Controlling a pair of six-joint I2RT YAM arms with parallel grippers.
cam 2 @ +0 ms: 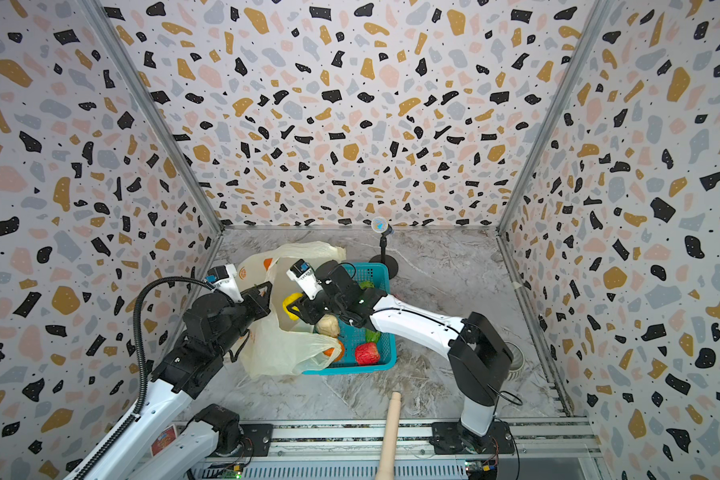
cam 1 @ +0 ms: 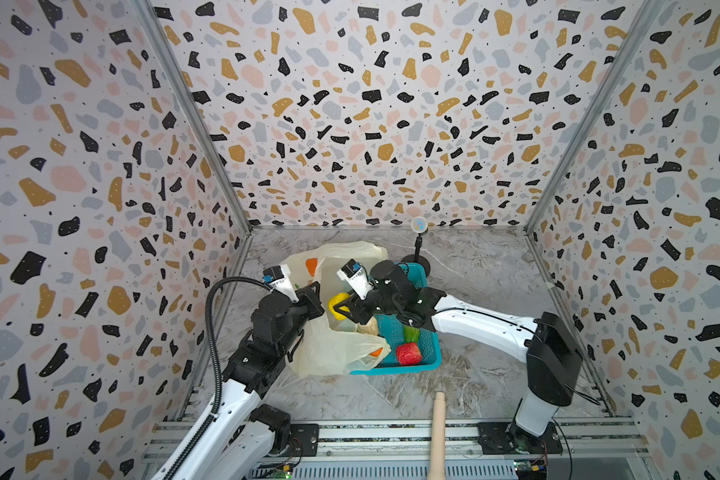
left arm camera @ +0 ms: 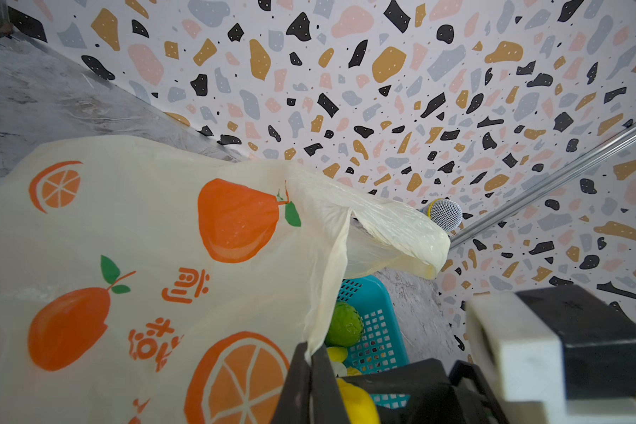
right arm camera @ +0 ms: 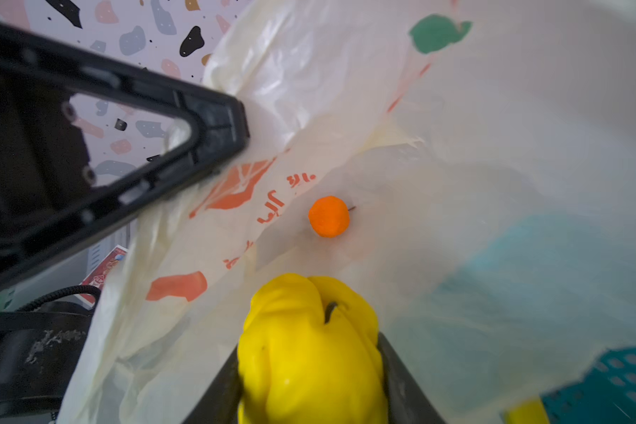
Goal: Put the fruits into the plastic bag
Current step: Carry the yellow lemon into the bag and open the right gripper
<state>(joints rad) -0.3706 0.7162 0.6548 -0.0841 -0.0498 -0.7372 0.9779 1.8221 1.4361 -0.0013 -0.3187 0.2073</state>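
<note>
The plastic bag (cam 1: pixel 337 349) (cam 2: pixel 283 353) (left arm camera: pixel 133 227) stands open left of the teal basket. My left gripper (cam 1: pixel 314 291) (left arm camera: pixel 311 358) is shut on the bag's rim and holds the mouth up. Over that mouth my right gripper (cam 1: pixel 341 309) (right arm camera: pixel 309 352) is shut on a lumpy yellow fruit (cam 1: pixel 338 305) (cam 2: pixel 292 305) (right arm camera: pixel 309 348). A small orange fruit (right arm camera: pixel 329 216) lies inside the bag. In the basket sit a red fruit (cam 1: pixel 408 353), a green oblong one (cam 1: pixel 411 332), a pale beige one (cam 2: pixel 328 325) and a green lumpy one (left arm camera: pixel 344 325).
The teal basket (cam 1: pixel 429 357) (left arm camera: pixel 379 330) touches the bag's right side. A microphone on a black stand (cam 1: pixel 419 226) rises behind the basket. A wooden stick (cam 1: pixel 437 432) pokes in over the front rail. Patterned walls close the left, back and right.
</note>
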